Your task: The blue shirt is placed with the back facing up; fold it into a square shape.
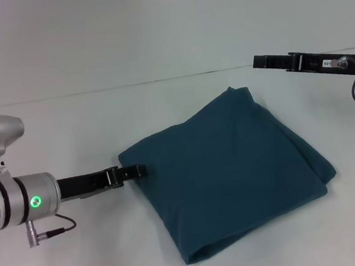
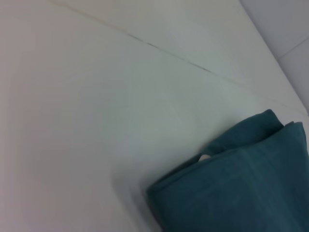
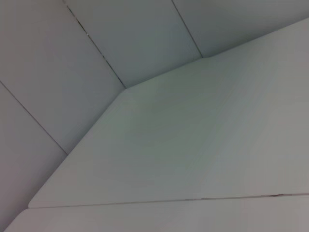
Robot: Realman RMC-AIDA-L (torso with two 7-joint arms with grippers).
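Blue shirt (image 1: 232, 171) folded into a rough square, lying flat on the white table (image 1: 68, 119), turned so one corner points toward the far wall. Plain teal cloth facing up, no lettering in sight. Layered edges stacked along the near side and the right-hand side, slightly uneven, with a soft rounded fold at the far corner.

Left gripper (image 1: 138, 171) low over the table, reaching in from the robot's left, tips right at the shirt's left corner — touching the edge or just over it, cannot tell which. Fingers well apart and still opening; whether any cloth lies between them, cannot tell. Just ahead of those tips, the bulk of the folded shirt; behind them, bare table.

From the left wrist view, only a corner of the shirt (image 2: 241, 188), layers showing at the fold, with a small pale spot tucked between two layers.

Right gripper (image 1: 260, 61) raised and well apart from the shirt, up on the robot's right, tips pointing inward over the table — nothing held, fingers open. Beneath and ahead of those tips, only table and wall in the right wrist view.
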